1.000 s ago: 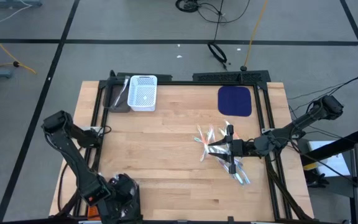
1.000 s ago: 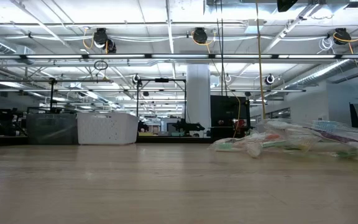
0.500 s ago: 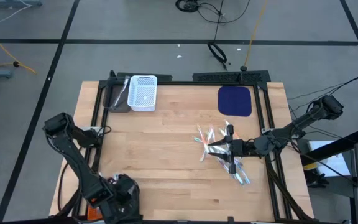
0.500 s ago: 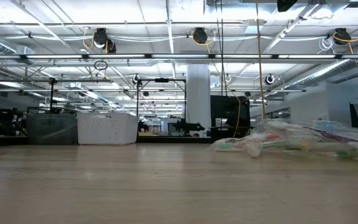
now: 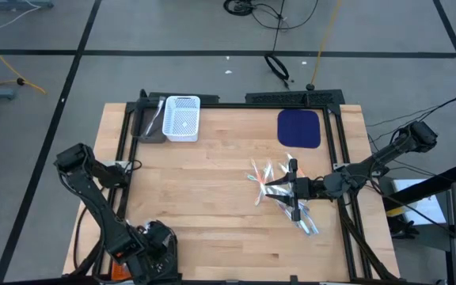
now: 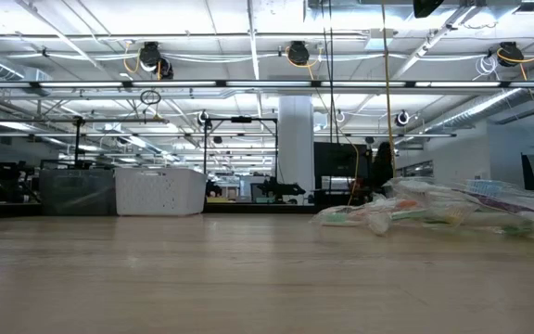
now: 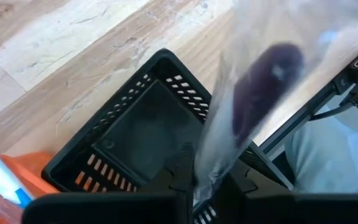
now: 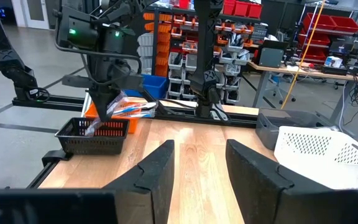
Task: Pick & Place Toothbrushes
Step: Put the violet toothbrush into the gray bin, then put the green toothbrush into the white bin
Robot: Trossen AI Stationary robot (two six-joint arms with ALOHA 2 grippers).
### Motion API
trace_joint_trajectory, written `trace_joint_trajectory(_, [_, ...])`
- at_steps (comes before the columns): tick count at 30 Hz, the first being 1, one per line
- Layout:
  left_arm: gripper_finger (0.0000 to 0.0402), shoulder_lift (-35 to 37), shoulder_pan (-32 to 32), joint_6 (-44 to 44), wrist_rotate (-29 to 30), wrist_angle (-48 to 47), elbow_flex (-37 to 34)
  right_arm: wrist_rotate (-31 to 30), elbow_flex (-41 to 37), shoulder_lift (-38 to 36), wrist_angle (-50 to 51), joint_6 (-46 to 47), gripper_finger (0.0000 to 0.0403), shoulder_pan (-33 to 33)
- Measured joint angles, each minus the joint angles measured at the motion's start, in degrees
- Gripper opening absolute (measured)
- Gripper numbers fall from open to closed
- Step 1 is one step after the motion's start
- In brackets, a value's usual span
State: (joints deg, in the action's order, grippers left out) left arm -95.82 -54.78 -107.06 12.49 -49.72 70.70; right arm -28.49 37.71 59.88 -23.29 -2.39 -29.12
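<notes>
A heap of wrapped toothbrushes (image 5: 279,190) lies on the right part of the table and also shows in the low view as the heap (image 6: 434,213). My right gripper (image 5: 293,190) is open and level over that heap; its fingers (image 8: 160,171) point across the table. My left gripper (image 5: 153,242) is at the near left corner, over a black basket (image 7: 135,134), and is shut on a toothbrush in a clear wrapper (image 7: 253,93). The right wrist view shows the left gripper (image 8: 101,99) above the black basket (image 8: 95,134). My left gripper pinches the clear-wrapped toothbrush between its two fingers at the wrapper's lower end (image 7: 205,168). The fingers come from above, pointing down. The wrapped toothbrush is lifted clear over the black basket's open top; its far end (image 7: 278,59) is blurred.
A white basket (image 5: 183,119) and a grey basket (image 5: 149,123) stand at the far left edge. A dark blue mat (image 5: 299,128) lies at the far right. An orange bin (image 7: 11,186) holding more wrapped brushes sits beside the black basket. The table's middle is bare wood.
</notes>
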Motion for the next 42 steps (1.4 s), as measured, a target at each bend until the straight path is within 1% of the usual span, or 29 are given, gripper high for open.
trace_joint_trajectory(5, [0.002,0.01,0.0,1.51,0.02,-0.11,0.0,0.0,0.0,0.0,0.0,0.0,0.0135,0.0])
trace_joint_trajectory(8, [0.0022,0.0,0.0,1.55,-0.02,-0.13,0.0,0.0,0.0,0.0,0.0,0.0,0.0134,0.0])
trace_joint_trajectory(11, [0.0038,0.01,0.0,1.19,-0.06,-0.25,-0.02,0.0,0.0,0.0,0.0,0.0,0.0134,0.0])
trace_joint_trajectory(16, [0.0077,0.01,-0.02,-0.24,-0.11,-1.32,-0.04,0.0,0.0,0.0,0.0,-0.02,0.0132,0.0])
trace_joint_trajectory(22, [0.0111,0.01,-0.09,0.6,-0.09,-1.4,-0.04,0.0,0.0,0.0,0.0,0.0,0.013,0.0])
trace_joint_trajectory(25, [0.0116,0.01,0.3,2.61,-0.06,-2.53,-0.04,0.0,0.0,0.0,0.05,0.0,0.013,0.0])
trace_joint_trajectory(28, [0.0117,0.01,1.32,3.56,-0.17,-6.31,-0.04,0.0,0.0,0.02,0.67,0.05,0.013,0.0])
trace_joint_trajectory(30, [0.0117,0.15,1.98,2.91,-0.1,-9.03,-0.09,0.0,0.0,0.0,2.57,0.17,0.013,0.0])
trace_joint_trajectory(33, [0.0118,0.29,2.84,2.95,0.64,-11.26,-0.09,-0.24,0.0,0.0,8.01,0.97,0.013,0.05])
trace_joint_trajectory(35, [0.0118,0.74,2.98,3.15,2.82,-12.36,-0.09,-1.97,-0.01,0.0,12.01,3.58,0.013,0.25])
trace_joint_trajectory(37, [0.0118,1.59,3.03,3.28,6.96,-12.93,-0.09,-3.58,0.0,0.0,15.4,6.46,0.013,0.8])
trace_joint_trajectory(40, [0.0118,2.78,3.02,4.3,15.54,-13.81,-0.09,-4.49,-0.02,0.0,19.61,11.08,0.013,2.01])
trace_joint_trajectory(42, [0.0118,3.91,3.02,6.29,22.33,-13.74,-0.09,-4.48,0.0,0.0,22.37,14.62,0.013,2.96])
